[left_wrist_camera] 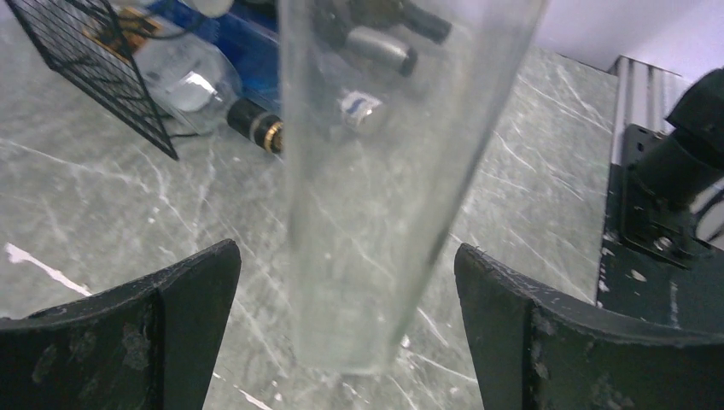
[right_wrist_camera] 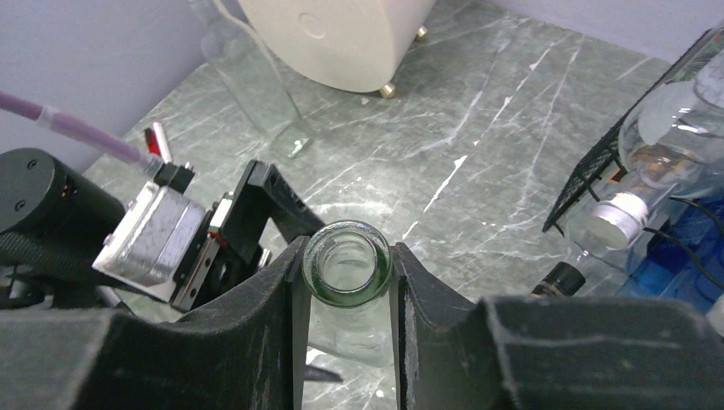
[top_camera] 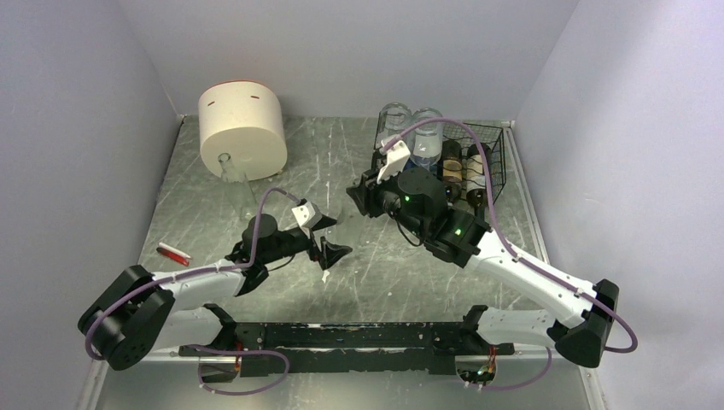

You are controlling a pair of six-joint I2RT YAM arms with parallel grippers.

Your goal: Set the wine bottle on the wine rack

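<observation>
A clear glass wine bottle point(right_wrist_camera: 348, 292) stands upright, and my right gripper point(right_wrist_camera: 347, 256) is shut on its neck just under the open mouth. My left gripper point(left_wrist_camera: 346, 256) is open, one finger on each side of the bottle's lower body point(left_wrist_camera: 384, 171), with a gap on both sides. The bottle's base is at or just above the table. In the top view the two grippers meet mid-table, left gripper point(top_camera: 335, 237) below right gripper point(top_camera: 357, 198). The black wire wine rack point(top_camera: 487, 158) stands at the back right with several bottles in it; it shows in both wrist views point(left_wrist_camera: 94, 68) point(right_wrist_camera: 589, 179).
A cream cylindrical container point(top_camera: 242, 128) stands at the back left. Another clear bottle point(top_camera: 239, 175) stands just in front of it. A small red item point(top_camera: 173, 254) lies near the left wall. Walls close in the table on three sides.
</observation>
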